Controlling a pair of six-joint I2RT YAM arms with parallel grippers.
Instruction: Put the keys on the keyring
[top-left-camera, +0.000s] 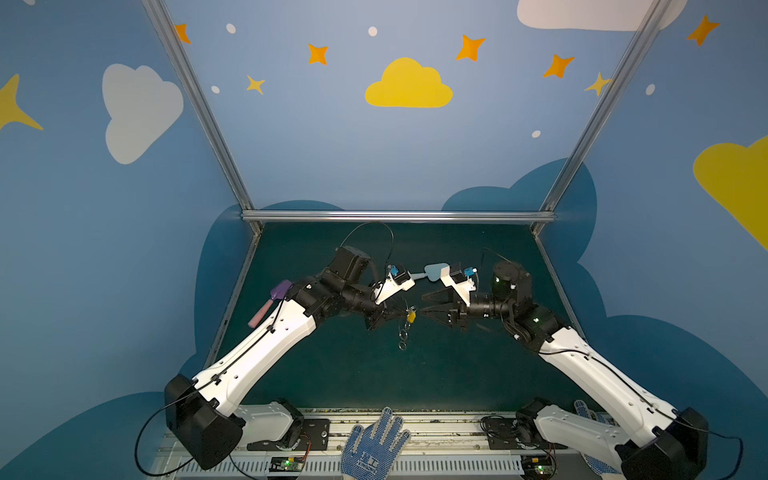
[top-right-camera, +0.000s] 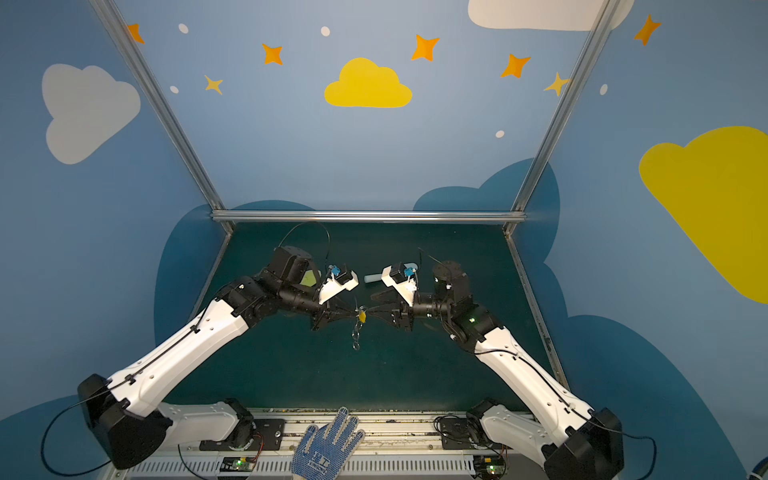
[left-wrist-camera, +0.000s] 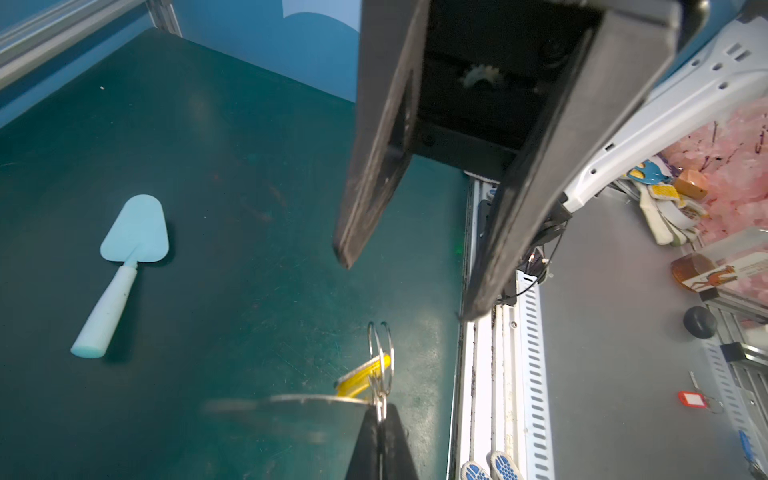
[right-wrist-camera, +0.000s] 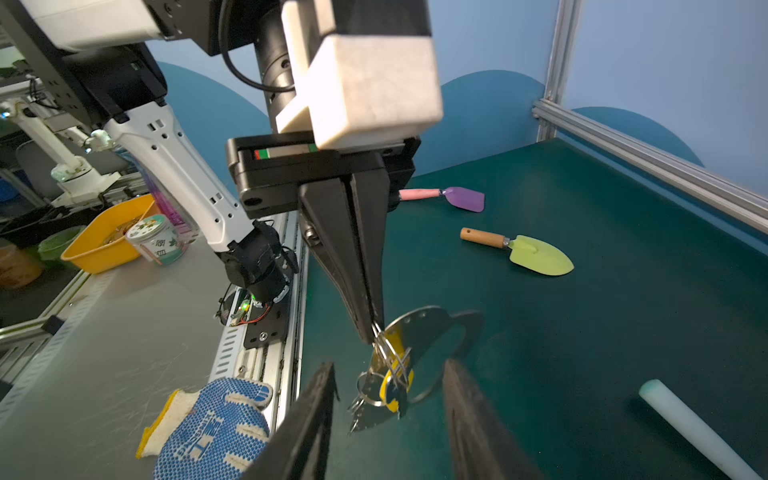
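- Centre of both top views: the left gripper (top-left-camera: 402, 313) has its fingers (right-wrist-camera: 357, 257) pressed tight together, pinching the keyring (right-wrist-camera: 419, 328) by a small metal ring at the plate's edge.
- The keyring is held up off the green table (top-left-camera: 353, 382). It shows as a grey plate with an oval cutout, lower middle of the right wrist view.
- The keys (right-wrist-camera: 392, 380), a yellow tag and a silver key, dangle just under the plate among loose rings. Which ring carries them, I can't tell.
- The right gripper (left-wrist-camera: 407, 286) faces in from the right, fingers spread wide. Its tips are near the keys, but nothing is gripped.
- Lying on the table are a blue shovel (left-wrist-camera: 124, 257) at left of the left wrist view, and a purple shovel (right-wrist-camera: 457, 198) and a green shovel (right-wrist-camera: 536, 253) at right of the right wrist view.
- A dotted glove (top-left-camera: 376, 444) sits at the bottom edge of the top views.
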